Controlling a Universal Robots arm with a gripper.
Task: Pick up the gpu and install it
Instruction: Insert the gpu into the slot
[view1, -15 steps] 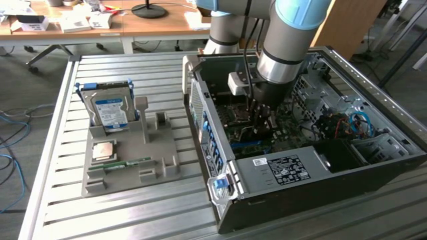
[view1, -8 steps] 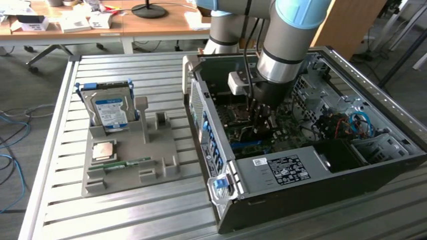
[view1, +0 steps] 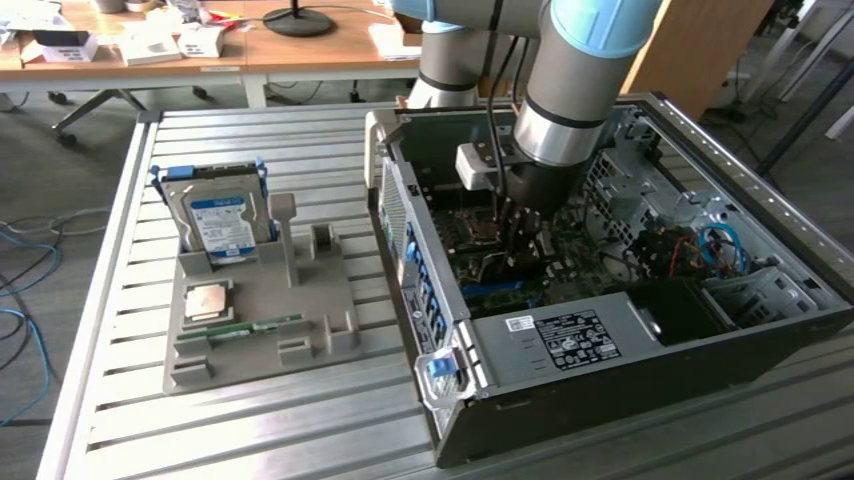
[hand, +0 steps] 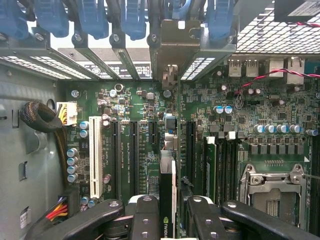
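My gripper (hand: 170, 222) is shut on the gpu (hand: 167, 185), which the wrist view shows edge-on as a thin dark card with a white strip and a green logo, held between the black fingers (hand: 145, 217). The card hangs upright over the green motherboard (hand: 125, 115), between the long black expansion slots (hand: 135, 150). Its silver bracket end (hand: 172, 50) points at the rear slot openings of the case. In the exterior view the gripper (view1: 523, 240) reaches down into the open computer case (view1: 601, 330), and the arm hides most of the card.
A grey holder (view1: 254, 320) on the slatted table, at the exterior view's left, carries a silver hard drive with a blue label (view1: 220, 225) and a slim green memory stick (view1: 240, 328). Inside the case are a white slot (hand: 95, 150), a processor socket (hand: 272, 185) and loose cables (view1: 707, 250).
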